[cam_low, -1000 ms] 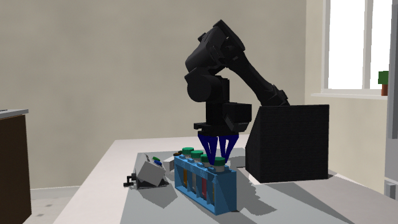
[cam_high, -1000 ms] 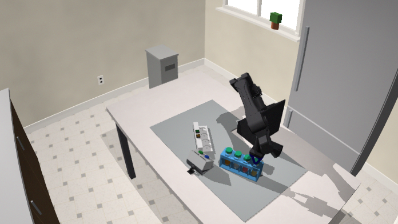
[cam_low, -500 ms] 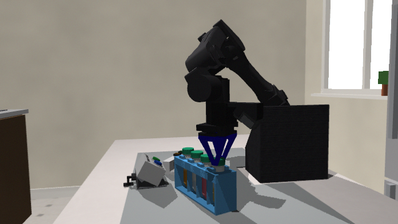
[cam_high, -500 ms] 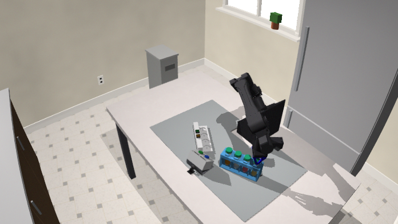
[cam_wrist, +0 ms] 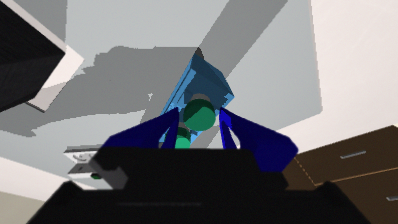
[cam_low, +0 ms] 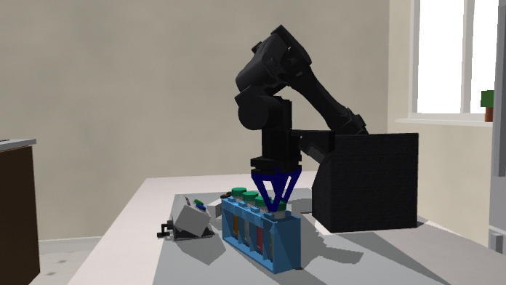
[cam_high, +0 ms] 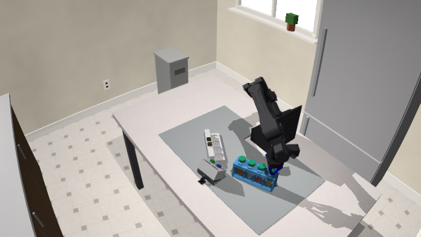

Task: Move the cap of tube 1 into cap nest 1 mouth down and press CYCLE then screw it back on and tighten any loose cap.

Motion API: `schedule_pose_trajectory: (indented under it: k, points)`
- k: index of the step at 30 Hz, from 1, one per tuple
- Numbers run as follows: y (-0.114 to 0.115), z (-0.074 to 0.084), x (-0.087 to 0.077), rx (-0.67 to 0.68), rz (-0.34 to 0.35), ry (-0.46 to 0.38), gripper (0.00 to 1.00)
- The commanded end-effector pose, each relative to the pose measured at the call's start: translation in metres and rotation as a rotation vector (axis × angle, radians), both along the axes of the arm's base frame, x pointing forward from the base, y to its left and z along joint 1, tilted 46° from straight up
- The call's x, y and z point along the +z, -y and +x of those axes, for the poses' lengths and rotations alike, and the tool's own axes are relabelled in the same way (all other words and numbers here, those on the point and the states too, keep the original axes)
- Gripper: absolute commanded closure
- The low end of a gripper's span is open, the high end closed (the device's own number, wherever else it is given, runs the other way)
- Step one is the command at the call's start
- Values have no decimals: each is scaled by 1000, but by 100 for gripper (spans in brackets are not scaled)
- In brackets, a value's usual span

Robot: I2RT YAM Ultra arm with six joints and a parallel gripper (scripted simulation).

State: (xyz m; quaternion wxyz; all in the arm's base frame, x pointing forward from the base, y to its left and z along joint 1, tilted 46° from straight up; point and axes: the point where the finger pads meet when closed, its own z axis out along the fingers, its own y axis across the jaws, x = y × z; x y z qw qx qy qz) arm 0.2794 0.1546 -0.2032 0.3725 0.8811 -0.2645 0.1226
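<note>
The blue decapping station (cam_high: 254, 176) stands on the grey mat with several green-capped tubes; it also shows in the exterior view (cam_low: 262, 233). My gripper (cam_high: 273, 171) points straight down over the end tube nearest the arm, tube 1. In the wrist view its blue fingers stand either side of that tube's green cap (cam_wrist: 199, 114), with a small gap on each side. The gripper is open around the cap, which sits on its tube (cam_low: 280, 206). The white cap tray (cam_high: 215, 145) lies beyond the station, its nests empty.
The grey key console (cam_high: 212, 172) sits left of the station, with the blue key (cam_high: 218, 165) and the green key (cam_high: 212, 161) on top. The other three capped tubes (cam_high: 251, 162) stand close beside my fingers. The arm's black base block (cam_low: 365, 182) is behind.
</note>
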Motion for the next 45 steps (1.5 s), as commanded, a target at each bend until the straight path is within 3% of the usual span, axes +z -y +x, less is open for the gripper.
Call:
schedule_pose_trajectory:
  k: [1,3,5,9,12,16,17,19,22,25,26,28,31,32,42,43,45]
  points:
    - [-5,1,2,6,10,6,51]
    - [-6,2,3,-110,14,125,51]
    - [-6,2,3,-110,14,125,51]
    - [-7,2,4,-334,21,356,51]
    - [-8,2,5,-400,24,424,51]
    - [-9,2,6,-574,29,603,51]
    - [-9,2,6,-574,29,603,51]
    - [-9,2,6,-684,33,716,51]
    - [-10,2,6,-691,33,723,51]
    - [-10,2,7,-863,38,900,51]
    - [-11,2,7,-865,38,902,51]
    - [-11,2,7,-970,41,1009,51]
    - [-11,1,7,-1039,43,1081,51]
    - [-11,1,7,-1097,45,1141,51]
    - [-11,1,7,-1100,45,1144,51]
    - [-11,1,7,-1100,45,1144,100]
    - [-11,1,7,-1100,45,1144,100]
